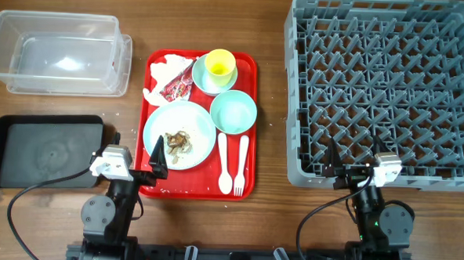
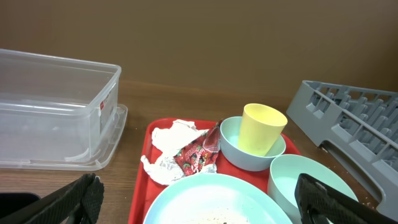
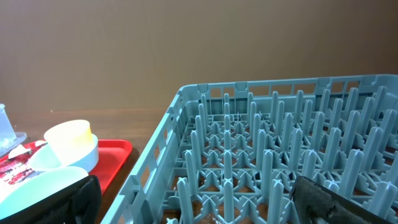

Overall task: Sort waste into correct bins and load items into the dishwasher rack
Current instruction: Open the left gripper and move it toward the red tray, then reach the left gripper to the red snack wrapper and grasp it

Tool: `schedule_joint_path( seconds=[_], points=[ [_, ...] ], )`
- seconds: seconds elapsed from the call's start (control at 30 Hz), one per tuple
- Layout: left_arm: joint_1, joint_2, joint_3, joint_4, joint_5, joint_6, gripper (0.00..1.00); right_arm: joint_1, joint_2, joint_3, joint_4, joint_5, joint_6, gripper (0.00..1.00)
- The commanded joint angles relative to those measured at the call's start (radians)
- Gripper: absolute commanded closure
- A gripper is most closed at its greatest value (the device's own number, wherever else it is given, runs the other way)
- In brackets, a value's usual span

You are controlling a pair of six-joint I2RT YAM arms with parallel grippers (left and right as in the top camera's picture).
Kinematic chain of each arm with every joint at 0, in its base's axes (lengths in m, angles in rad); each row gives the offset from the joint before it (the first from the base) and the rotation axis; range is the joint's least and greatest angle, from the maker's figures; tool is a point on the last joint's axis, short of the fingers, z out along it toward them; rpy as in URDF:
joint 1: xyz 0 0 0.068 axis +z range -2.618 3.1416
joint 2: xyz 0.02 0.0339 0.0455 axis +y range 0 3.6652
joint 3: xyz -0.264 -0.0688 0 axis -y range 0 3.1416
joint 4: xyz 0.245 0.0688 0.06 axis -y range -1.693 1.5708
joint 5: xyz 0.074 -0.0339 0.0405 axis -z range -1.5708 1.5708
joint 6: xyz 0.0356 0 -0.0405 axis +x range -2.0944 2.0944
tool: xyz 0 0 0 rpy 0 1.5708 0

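Three kinds of waste lie on the red tray (image 1: 252, 123) mid-table: crumpled napkin (image 1: 162, 68) and wrapper (image 1: 177, 85) touching at its far left corner, food scraps (image 1: 176, 141) on the white plate (image 1: 198, 150) nearer. The left gripper (image 1: 159, 148) hangs over the plate's near left rim, fingers wide apart; the right gripper (image 1: 354, 155), also spread, sits at the dishwasher rack's (image 1: 383, 89) near edge on the right. Probably napkin first: pinch its raised folds, clear of wrapper and blue bowl (image 1: 201, 80), before swinging left to the clear box (image 1: 59, 52) or black tray (image 1: 47, 149).
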Motion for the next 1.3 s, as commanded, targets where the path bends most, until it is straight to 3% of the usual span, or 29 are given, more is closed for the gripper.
schedule_joint_path(
  seconds=[0.0,0.53,0.57,0.6,0.7,0.97,1.13,1.27],
  points=[
    [-0.003,-0.005,-0.005,-0.005,-0.017,-0.006,0.00,0.004,-0.003,-0.001,0.005,-0.012,0.013,0.00],
    [-0.003,-0.005,-0.005,-0.005,-0.017,-0.006,0.00,0.004,-0.003,-0.001,0.005,-0.012,0.013,0.00],
    [-0.004,-0.005,-0.006,-0.003,0.003,-0.018,0.00,0.004,-0.003,-0.001,0.005,-0.012,0.013,0.00],
    [-0.005,-0.005,-0.005,0.012,0.134,-0.125,0.00,0.004,-0.003,-0.001,0.005,-0.012,0.013,0.00],
    [-0.005,-0.005,-0.005,0.031,0.347,-0.328,0.00,0.004,-0.003,-0.001,0.005,-0.012,0.013,0.00],
    [-0.005,-0.005,-0.005,0.084,0.510,-0.403,0.00,0.004,-0.003,-0.001,0.005,-0.012,0.013,0.00],
    [-0.004,-0.005,-0.005,0.164,0.498,-0.413,0.00,0.004,-0.003,-0.001,0.005,-0.012,0.013,0.00],
    [-0.004,0.007,0.030,0.138,0.353,-0.429,0.00,0.004,-0.003,-0.001,0.005,-0.012,0.013,0.00]
  ],
)
